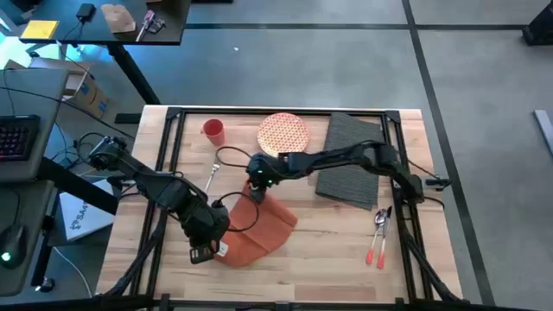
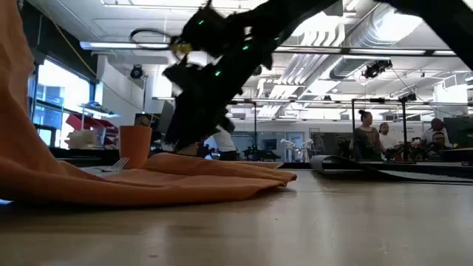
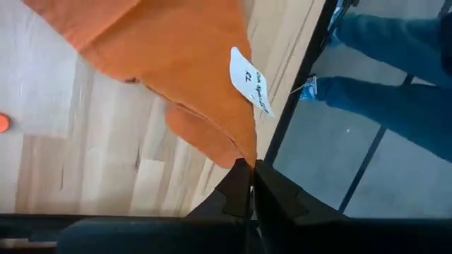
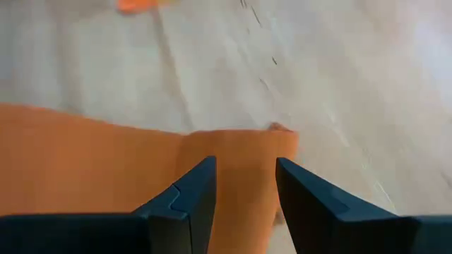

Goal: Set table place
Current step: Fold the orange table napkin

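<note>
Left fingers (image 3: 248, 185) are clenched on a corner of the rust-orange cloth napkin (image 1: 259, 226) near the bench's (image 1: 328, 259) front edge; right fingers (image 4: 244, 185), parted, hover over its far corner. The dark grey ribbed woven placemat (image 1: 352, 160) lies toward the right edge, nearer the right arm.

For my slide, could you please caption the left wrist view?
Left gripper shut on an orange napkin corner at the table edge.
</note>
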Available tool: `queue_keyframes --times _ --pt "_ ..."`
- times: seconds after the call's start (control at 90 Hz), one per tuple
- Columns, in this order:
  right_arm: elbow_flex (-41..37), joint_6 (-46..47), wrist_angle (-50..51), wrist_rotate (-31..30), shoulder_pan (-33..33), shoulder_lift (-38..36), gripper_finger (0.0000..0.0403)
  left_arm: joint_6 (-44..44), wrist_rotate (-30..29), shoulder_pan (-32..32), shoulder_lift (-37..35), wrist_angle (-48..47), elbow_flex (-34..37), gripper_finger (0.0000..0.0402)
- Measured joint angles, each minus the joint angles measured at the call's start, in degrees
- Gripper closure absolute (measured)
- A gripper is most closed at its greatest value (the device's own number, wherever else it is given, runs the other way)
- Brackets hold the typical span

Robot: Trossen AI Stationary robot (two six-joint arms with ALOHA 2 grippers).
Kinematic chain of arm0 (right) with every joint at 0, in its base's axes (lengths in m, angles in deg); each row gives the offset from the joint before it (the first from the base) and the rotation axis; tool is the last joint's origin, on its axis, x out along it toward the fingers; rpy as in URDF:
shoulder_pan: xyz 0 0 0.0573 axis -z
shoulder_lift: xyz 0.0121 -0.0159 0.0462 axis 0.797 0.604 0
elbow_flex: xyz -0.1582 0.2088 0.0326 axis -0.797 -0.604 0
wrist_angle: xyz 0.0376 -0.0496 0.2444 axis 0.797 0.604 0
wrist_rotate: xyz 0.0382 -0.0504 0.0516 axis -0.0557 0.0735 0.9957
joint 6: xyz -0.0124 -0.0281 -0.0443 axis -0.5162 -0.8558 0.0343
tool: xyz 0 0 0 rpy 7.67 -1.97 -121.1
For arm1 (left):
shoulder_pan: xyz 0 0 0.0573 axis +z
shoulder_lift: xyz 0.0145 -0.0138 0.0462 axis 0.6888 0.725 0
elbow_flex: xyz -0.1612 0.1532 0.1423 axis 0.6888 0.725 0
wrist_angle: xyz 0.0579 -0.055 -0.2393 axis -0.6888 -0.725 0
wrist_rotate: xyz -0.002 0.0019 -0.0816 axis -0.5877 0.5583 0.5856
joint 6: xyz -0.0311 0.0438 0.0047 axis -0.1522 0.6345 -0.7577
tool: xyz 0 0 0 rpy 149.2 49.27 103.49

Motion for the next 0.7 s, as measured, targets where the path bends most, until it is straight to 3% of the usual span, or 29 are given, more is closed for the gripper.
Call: queue_keyframes --times 0.1,0.189,0.256,0.4,0.556,0.7 --pt "4.77 1.13 5.08 0.34 0.14 4.09 0.0287 -0.02 -0.84 -0.94 0.0 -0.05 0.0 0.0401" --pt "6.39 1.0 7.91 -0.25 0.12 4.48 0.0342 -1.05 -1.41 -1.83 0.0 -0.31 0.0 0.0401" --pt "6.49 -0.23 10.7 -0.36 0.04 3.27 0.0386 -1.33 -1.76 -2.32 -0.12 -1.38 0.0 0.0401" --pt "4.1 -0.69 19.71 -6.02 -0.27 -4.74 0.0401 -1.3 -4.96 -1.8 -1.26 -9.06 -0.32 0.0401" --pt "-8.01 0.08 20.73 -9.64 -1.38 -19.68 0.0403 0.23 -14.03 0.46 -2.22 -15.06 -3.7 0.0401" --pt "-25.63 8.61 5.32 -0.49 -1.67 -31.53 0.0402 1.54 -14.62 0.94 -3.04 -12.84 -6.23 0.0402"
